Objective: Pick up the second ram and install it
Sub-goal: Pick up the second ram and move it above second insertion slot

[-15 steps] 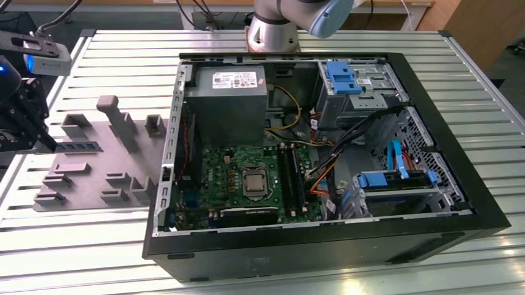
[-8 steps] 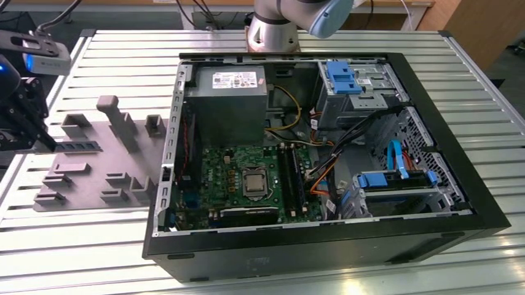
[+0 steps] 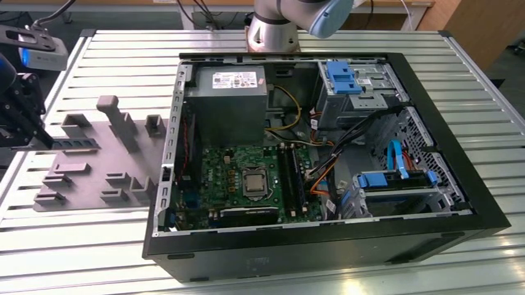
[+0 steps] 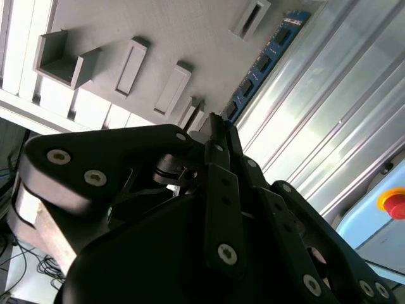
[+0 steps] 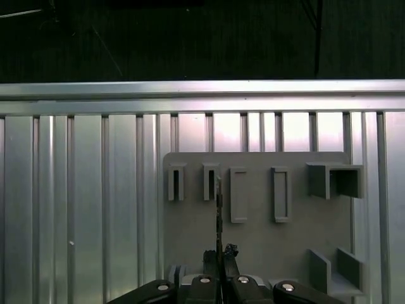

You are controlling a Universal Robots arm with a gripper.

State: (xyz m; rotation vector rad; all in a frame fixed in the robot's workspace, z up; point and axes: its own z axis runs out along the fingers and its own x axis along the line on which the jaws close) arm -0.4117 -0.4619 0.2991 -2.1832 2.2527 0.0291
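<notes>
The second ram [image 4: 262, 63] is a thin blue-green stick with dark chips, and my gripper [image 4: 215, 123] is shut on one end of it. In the first wrist view the ram [image 5: 219, 212] shows edge-on as a thin dark line running out from the gripper [image 5: 219, 254] over the grey fixture plate [image 5: 259, 247]. In the exterior view the gripper [image 3: 33, 142] is at the far left, holding the ram [image 3: 72, 144] level over the fixture plate [image 3: 90, 166]. The long black motherboard slots [image 3: 291, 175] lie inside the open computer case [image 3: 459, 178], well to the exterior view's right.
The fixture plate carries several raised grey holders and a tall post [image 3: 119, 123]. The case stands on a ribbed metal table [image 3: 82, 246], with cables, blue drive-bay clips [image 3: 341, 77] and a power supply [image 3: 225, 101] inside. The arm's base [image 3: 275, 27] rises behind the case. A red button [image 4: 393, 204] sits off the table.
</notes>
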